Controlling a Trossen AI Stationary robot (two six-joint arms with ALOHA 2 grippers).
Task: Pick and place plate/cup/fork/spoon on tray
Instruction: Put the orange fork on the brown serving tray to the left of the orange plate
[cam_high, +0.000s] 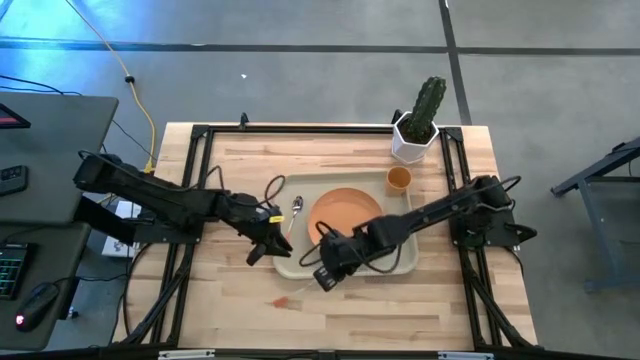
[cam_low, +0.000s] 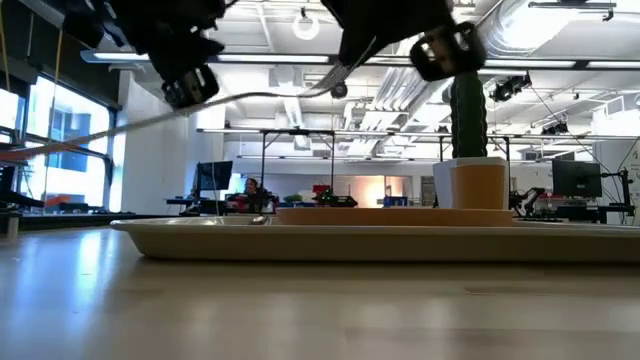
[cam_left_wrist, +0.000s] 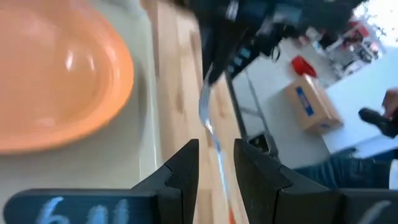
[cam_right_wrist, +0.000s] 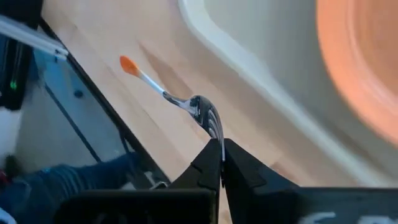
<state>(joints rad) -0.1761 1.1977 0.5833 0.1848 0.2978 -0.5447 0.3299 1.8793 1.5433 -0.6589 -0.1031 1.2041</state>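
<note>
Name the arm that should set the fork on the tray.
Right. Its gripper is shut on the fork, lifted beside the tray. The left gripper holds nothing, near the spoon.

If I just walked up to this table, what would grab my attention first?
Probably the right gripper, fingers pinched shut on the prongs of the fork, holding it in the air over the tray's front edge with its orange-red handle sticking out over the wood. Next, the orange plate sitting on the tray, with the spoon beside it. The left gripper hovers open nearby, and a potted cactus and the cup stand at the table's far side.
</note>
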